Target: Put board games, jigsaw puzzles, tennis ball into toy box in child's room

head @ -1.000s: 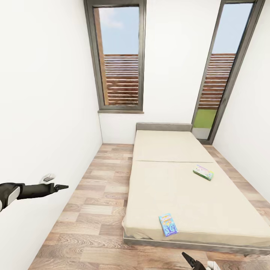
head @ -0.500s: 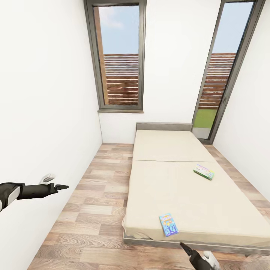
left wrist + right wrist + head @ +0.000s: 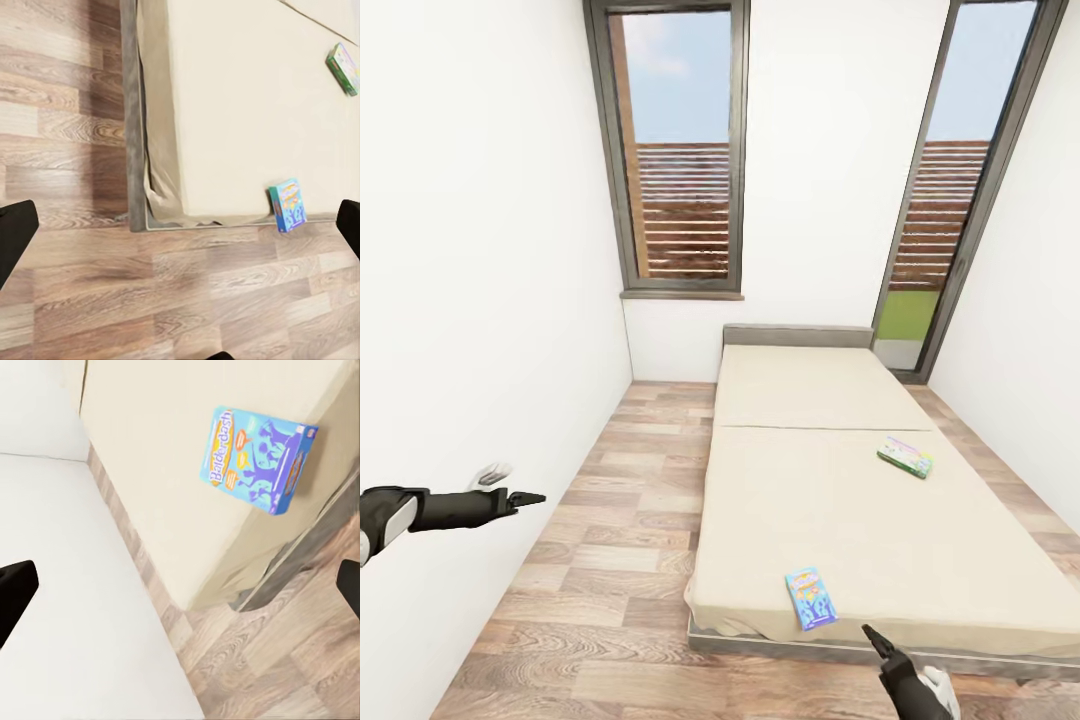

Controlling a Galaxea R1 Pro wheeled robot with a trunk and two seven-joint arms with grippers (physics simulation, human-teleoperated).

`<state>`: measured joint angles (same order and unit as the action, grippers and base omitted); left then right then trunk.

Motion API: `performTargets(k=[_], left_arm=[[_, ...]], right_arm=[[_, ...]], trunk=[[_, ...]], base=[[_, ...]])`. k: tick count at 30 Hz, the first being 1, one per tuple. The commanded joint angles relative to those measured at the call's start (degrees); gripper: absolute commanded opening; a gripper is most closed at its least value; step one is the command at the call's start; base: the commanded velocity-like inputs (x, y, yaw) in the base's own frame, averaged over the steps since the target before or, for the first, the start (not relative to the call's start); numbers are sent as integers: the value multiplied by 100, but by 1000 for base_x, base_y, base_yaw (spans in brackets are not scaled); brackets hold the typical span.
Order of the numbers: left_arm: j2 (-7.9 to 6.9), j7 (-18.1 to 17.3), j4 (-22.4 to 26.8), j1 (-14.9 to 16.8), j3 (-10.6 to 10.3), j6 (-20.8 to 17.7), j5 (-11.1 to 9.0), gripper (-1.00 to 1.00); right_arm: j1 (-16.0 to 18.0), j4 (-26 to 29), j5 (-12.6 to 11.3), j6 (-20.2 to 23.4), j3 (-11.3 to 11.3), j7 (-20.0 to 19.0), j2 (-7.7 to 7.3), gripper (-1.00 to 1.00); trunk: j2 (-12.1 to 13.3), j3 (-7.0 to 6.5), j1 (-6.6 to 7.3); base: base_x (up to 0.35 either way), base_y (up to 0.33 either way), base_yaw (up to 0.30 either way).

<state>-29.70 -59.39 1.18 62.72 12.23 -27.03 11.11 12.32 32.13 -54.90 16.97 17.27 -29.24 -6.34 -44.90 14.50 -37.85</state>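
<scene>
Head view, room: white walls, wood-plank floor (image 3: 610, 520), two tall dark-framed windows (image 3: 678, 150) on the far wall.
Head view, bed (image 3: 840, 500): beige mattress, grey headboard at the far end.
Head view, blue board game (image 3: 809, 598): flat on the mattress near its near edge.
Head view, green-edged board game (image 3: 905, 457): farther, toward the bed's right side, well apart from the blue one.
Head view, left end effector (image 3: 528, 497): held out by the left wall; spread or pressed together, cannot tell.
Head view, right end effector (image 3: 877, 639): just right of the blue box, over the bed's near edge; state unclear.
Left wrist view: fingertips (image 3: 15, 236) spread wide above floor and bed corner; blue board game (image 3: 287, 204) at the mattress edge, green-edged one (image 3: 343, 67) farther.
Right wrist view: fingertips (image 3: 13, 589) spread wide; blue "Balderdash" box (image 3: 256, 458) lies on the mattress beyond them, untouched.
</scene>
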Motion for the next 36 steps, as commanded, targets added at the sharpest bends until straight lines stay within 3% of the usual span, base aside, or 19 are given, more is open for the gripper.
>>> performTargets(k=[1, 3, 9, 13, 16, 22, 28, 36], left_arm=[[8, -18, 5, 4, 50, -52, 50, 100], [37, -14, 7, 6, 45, -89, 51, 100], [84, 8, 203, 34, 45, -272, 53, 100], [312, 106, 582, 38, 13, -420, 94, 100], [377, 301, 668, 39, 2, -447, 107, 100], [394, 371, 697, 38, -5, -452, 110, 100], [400, 375, 699, 39, -10, -453, 118, 100], [418, 376, 699, 31, -10, -453, 119, 100]], right_arm=[[7, -33, -84, 47, 38, -8, 3, 100], [16, -103, -204, 20, 90, 11, 7, 100], [58, -104, -242, 0, 105, 23, 14, 100], [75, -108, -286, 32, 109, -26, 14, 100], [77, -110, -312, 48, 118, -46, 17, 100], [78, -141, -371, 59, 139, -55, 103, 100], [78, -153, -585, 58, 137, -57, 114, 100], [78, -148, -686, 45, 136, -55, 146, 100]], trunk=[[-48, 27, -24], [-129, 62, -67], [-369, 170, -199], [-530, 242, -287], [-650, 296, -353], [-891, 404, -485], [-1131, 511, -617], [-1452, 655, -792]], base=[[0, 0, 0], [0, 0, 0], [0, 0, 0], [0, 0, 0], [0, 0, 0], [0, 0, 0], [0, 0, 0], [0, 0, 0]])
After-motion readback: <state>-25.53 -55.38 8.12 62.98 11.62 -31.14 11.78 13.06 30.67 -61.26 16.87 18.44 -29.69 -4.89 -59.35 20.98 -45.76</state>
